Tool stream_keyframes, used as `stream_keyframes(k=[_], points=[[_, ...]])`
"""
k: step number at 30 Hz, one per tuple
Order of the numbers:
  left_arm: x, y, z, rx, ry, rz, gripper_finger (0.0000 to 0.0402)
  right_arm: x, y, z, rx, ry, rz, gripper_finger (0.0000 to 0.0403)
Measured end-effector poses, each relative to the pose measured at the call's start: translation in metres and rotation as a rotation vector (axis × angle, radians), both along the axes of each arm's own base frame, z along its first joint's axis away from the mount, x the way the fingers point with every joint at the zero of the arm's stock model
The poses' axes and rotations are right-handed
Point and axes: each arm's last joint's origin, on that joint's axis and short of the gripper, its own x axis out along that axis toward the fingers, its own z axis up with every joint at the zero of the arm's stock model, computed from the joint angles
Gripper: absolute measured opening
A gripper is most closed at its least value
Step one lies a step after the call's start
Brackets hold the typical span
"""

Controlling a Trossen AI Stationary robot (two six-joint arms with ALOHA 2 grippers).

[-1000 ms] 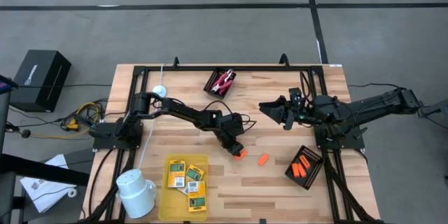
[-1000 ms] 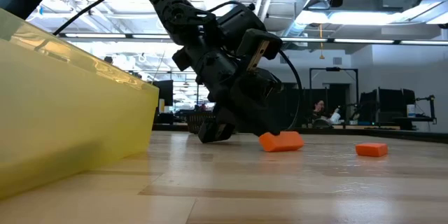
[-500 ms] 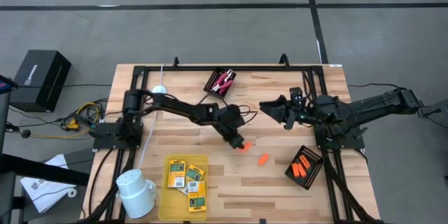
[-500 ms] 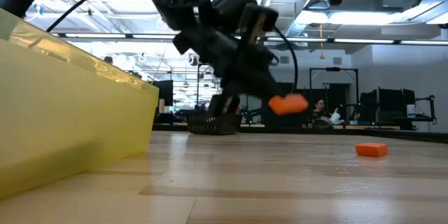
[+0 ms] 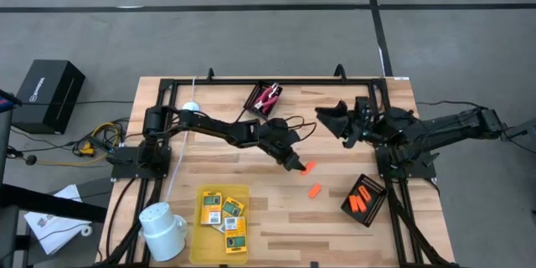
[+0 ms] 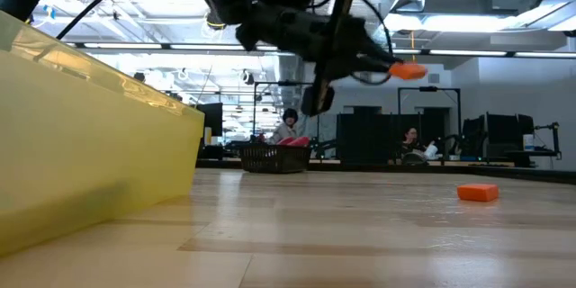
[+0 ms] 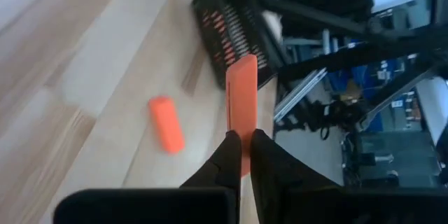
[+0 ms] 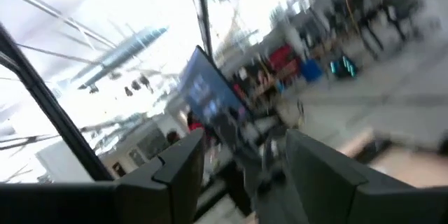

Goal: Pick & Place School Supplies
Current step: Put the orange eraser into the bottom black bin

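Observation:
My left gripper (image 5: 298, 165) hangs over the table's middle, shut on a stubby orange piece (image 5: 309, 167) that is well above the wood in the low view (image 6: 408, 70). A second orange piece (image 5: 315, 190) lies flat on the table just nearer. Several more lie in a black tray (image 5: 374, 188) at the right. The red-handled pliers (image 5: 268, 95) rest in a black basket (image 5: 254, 100) at the far edge. Yellow-and-green packets (image 5: 223, 212) lie in a yellow tray (image 5: 201, 226). My right gripper (image 5: 332, 121) is raised at the right, open and empty (image 8: 241, 175). My left gripper pinches the orange piece by its near end (image 7: 241, 143) between the two fingertips (image 7: 225, 159). The fingers slant down toward the table's right and lie along the piece, which sticks out ahead of them. The piece is lifted clear of the table.
A white mug (image 5: 163, 230) stands at the near left corner beside the yellow tray. A small white disc (image 5: 192, 107) lies at the far left. Bare wood lies between the loose orange piece and the black tray.
My left gripper has risen from the table with the orange piece, moving toward the table's right and far side and tipping from steeply down to nearly level. The piece is lifted clear. My right gripper has tipped upward, staying open.

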Motion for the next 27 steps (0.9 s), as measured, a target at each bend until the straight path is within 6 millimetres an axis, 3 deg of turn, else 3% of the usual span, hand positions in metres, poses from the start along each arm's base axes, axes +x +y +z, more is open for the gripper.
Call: stream_keyframes(k=[8,15,27], points=[[0.018,0.002,0.025,0.024,-0.089,0.031,0.0006,-0.010,-0.004,0.018,-0.090,-0.082,-0.054,0.0193],[0.045,-0.010,0.015,0.003,-0.100,-0.010,0.0005,-0.018,-0.004,0.041,-0.147,-0.138,-0.084,0.0194],[0.102,-0.027,0.002,-0.073,-0.165,-0.109,0.0005,-0.025,-0.005,0.055,-0.176,-0.091,-0.088,0.0196]])
